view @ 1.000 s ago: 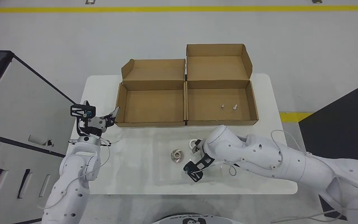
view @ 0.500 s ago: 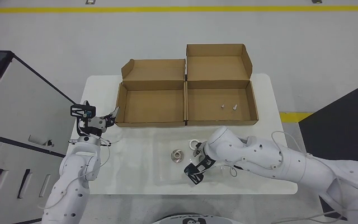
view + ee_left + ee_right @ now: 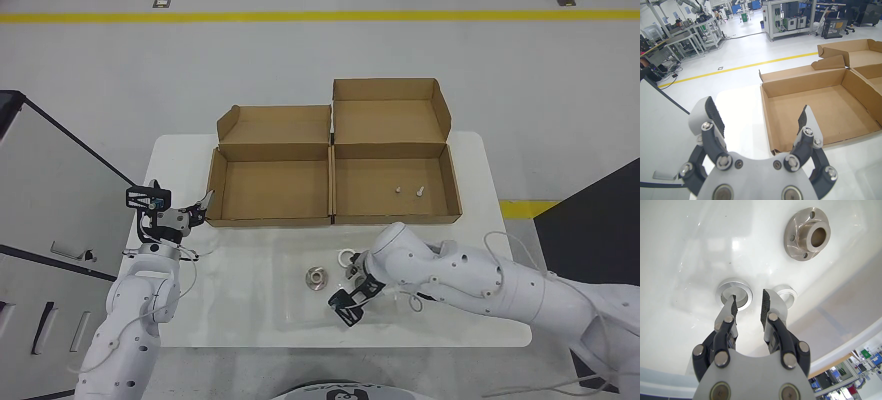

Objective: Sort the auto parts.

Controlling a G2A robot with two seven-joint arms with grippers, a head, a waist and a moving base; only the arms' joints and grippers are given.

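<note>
Seen from above, a white table [image 3: 240, 290] with the clock centred on it and 12 o'clock away from the robot. At about 9 to 10 o'clock, by the table's left edge, the left gripper [image 3: 757, 104] hangs with its jaws wide apart and nothing between them, just beside the outer wall of the left box [image 3: 270, 190]. That box sits at 11 o'clock and is bare inside, its lid flap folded back. At 6 o'clock a steel flange [image 3: 317, 276] lies flat, hub upward. From it, at about 4 o'clock, the right gripper [image 3: 749, 294] is low over the table, jaws partly apart and gripping nothing: one fingertip is inside the bore of a silver ring [image 3: 733, 284], and the other is outside it, close to a second ring [image 3: 786, 292]. Whether either pad touches metal cannot be told. At 1 o'clock the right box [image 3: 370, 190] holds two small bolts [image 3: 397, 188] near its front right. The likely trouble is in the pinch. Closing on the ring's thin, smooth wall could let it slip or tip, and the outer finger could push or catch the second ring because it lies so near. A lift kept too low could knock the ring against a box's front wall. The table's near edge is close behind the right gripper, so a dropped ring could roll off. Open table lies between the flange and the boxes, giving room to carry toward 12 o'clock.
</note>
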